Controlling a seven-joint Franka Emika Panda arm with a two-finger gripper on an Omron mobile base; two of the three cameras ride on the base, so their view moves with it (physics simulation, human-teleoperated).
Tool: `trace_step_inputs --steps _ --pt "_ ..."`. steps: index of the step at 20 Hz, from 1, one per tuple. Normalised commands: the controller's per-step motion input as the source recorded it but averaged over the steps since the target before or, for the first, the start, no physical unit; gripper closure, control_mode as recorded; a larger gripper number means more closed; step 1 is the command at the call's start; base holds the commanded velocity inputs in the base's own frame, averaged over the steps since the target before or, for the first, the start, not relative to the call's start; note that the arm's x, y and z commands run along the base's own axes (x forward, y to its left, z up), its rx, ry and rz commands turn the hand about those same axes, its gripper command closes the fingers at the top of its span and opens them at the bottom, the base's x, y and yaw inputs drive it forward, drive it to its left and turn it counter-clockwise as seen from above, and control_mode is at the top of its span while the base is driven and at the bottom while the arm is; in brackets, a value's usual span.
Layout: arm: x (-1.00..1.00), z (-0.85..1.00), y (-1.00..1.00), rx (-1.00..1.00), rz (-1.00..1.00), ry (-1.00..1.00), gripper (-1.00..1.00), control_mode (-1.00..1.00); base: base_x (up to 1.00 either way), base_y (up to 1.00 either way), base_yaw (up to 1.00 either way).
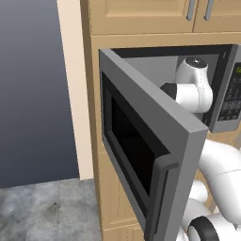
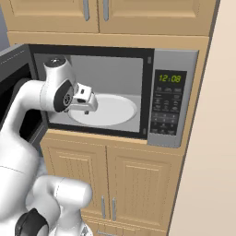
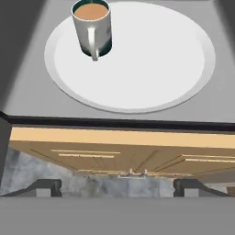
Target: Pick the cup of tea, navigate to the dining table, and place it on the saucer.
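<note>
The cup of tea [image 3: 92, 28] is a pale mug with a dark green rim and brown liquid. It stands upright on the left back part of the white microwave plate [image 3: 151, 69], its handle turned toward the hand. My gripper [image 3: 117, 186] hangs open over the microwave's front sill, well short of the cup, with nothing between its fingers. In the right base view the gripper [image 2: 87, 109] sits at the left of the microwave's mouth, and the hand hides the cup. The dining table and the saucer are out of view.
The microwave door [image 1: 141, 141] swings wide open to the left, close beside my arm. The control panel [image 2: 168, 101] stands on the right. Wooden cabinet doors [image 2: 115, 179] lie below the oven and more cabinets above. A beige wall [image 2: 216, 161] closes off the right.
</note>
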Motion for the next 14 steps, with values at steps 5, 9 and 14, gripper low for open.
trace_step_inputs --steps 5,9,14 --pt "0.12 0.09 -0.1 0.06 0.04 -0.16 -1.0 -1.0 0.0 0.0 0.0" --pt "0.45 0.06 0.0 0.11 0.11 -0.01 -1.0 -1.0 0.0 0.0 0.0" --pt "0.22 0.1 0.34 0.01 0.02 -0.01 -1.0 -1.0 0.0 0.0 0.0"
